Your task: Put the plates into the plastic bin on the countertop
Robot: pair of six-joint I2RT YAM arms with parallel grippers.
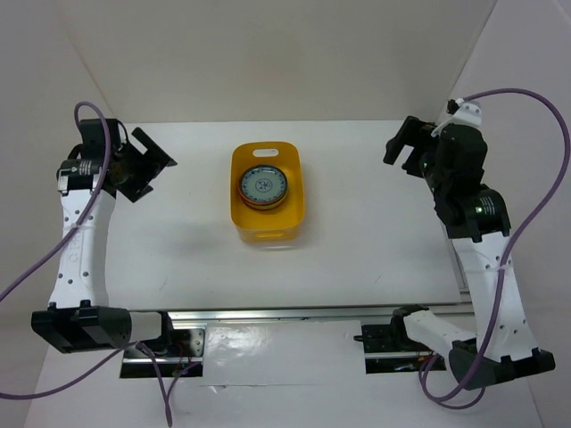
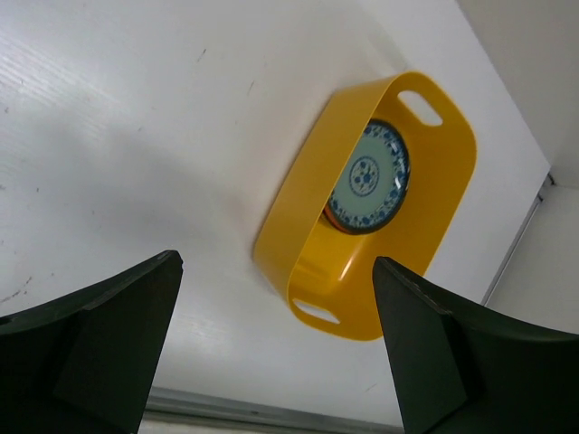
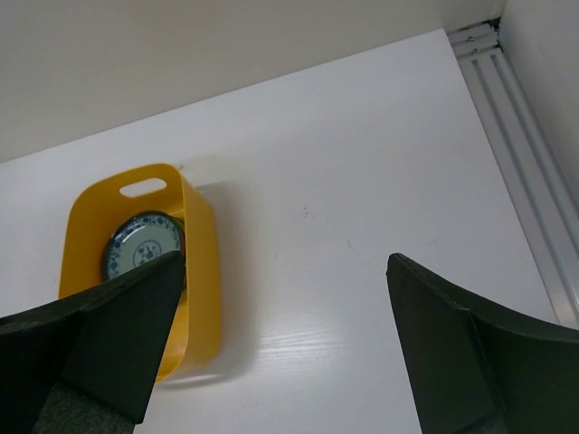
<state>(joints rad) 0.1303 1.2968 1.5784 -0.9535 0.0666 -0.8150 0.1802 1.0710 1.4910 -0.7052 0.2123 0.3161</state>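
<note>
Both grippers are spread wide and empty. The left gripper (image 1: 143,167) hangs above the far-left part of the countertop (image 1: 384,241), and the right gripper (image 1: 406,147) hangs above the far-right part. The plastic bin (image 1: 268,235) sits between them at mid-table, well apart from both. Its long axis runs from the near edge toward the back wall, with a slot handle at each short end.

The plates (image 1: 261,186) lie stacked flat inside it toward the far end, the blue-grey patterned one on top. An orange edge peeks out beneath; how many lie under it I cannot tell. No loose plate shows on the countertop in any view.

From the left gripper the bin lies to the right and down; from the right gripper, to the left and down. The left looks marginally nearer, but it's close. My read is that the loading is done, so neither arm needs to reach in; any next move is likely a retreat.
</note>
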